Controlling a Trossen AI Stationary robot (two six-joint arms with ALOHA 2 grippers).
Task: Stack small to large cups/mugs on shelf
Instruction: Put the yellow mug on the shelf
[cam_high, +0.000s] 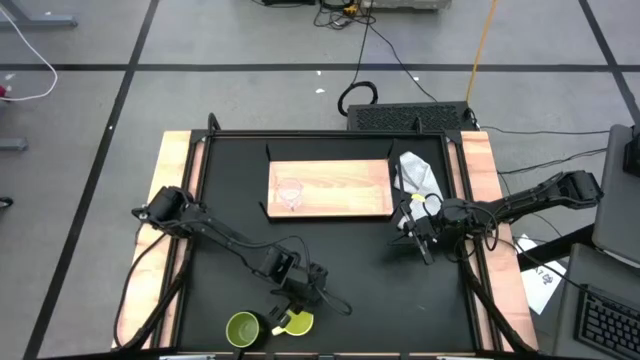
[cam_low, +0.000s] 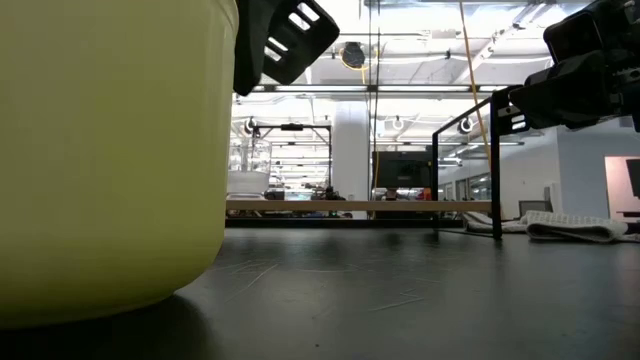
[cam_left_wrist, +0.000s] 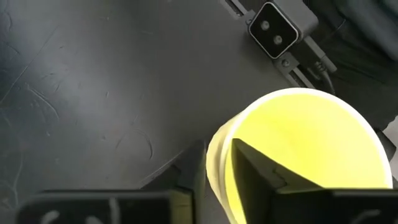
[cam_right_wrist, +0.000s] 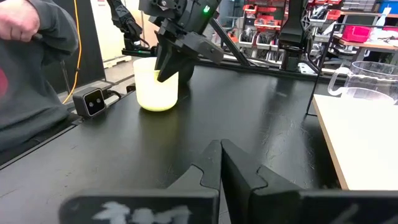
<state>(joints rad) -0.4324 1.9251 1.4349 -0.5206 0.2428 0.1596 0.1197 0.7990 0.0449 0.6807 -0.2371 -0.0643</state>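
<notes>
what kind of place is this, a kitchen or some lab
Most likely a robotics lab or workshop, not a kitchen: a black work table with two robot arms on a taped concrete floor, shelves of red parts bins, and a keyboard beside it.

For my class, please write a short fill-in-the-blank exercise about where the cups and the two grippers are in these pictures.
1. The small clear glass cup stands on the wooden ____.
2. The left gripper has one finger inside and one outside the rim of the ____ mug.
3. The right gripper, near the white cloth, holds ____.
4. The olive-green mug stands right beside the yellow mug, near the table's ____ edge.

Missing words: shelf; yellow; nothing; front
</notes>
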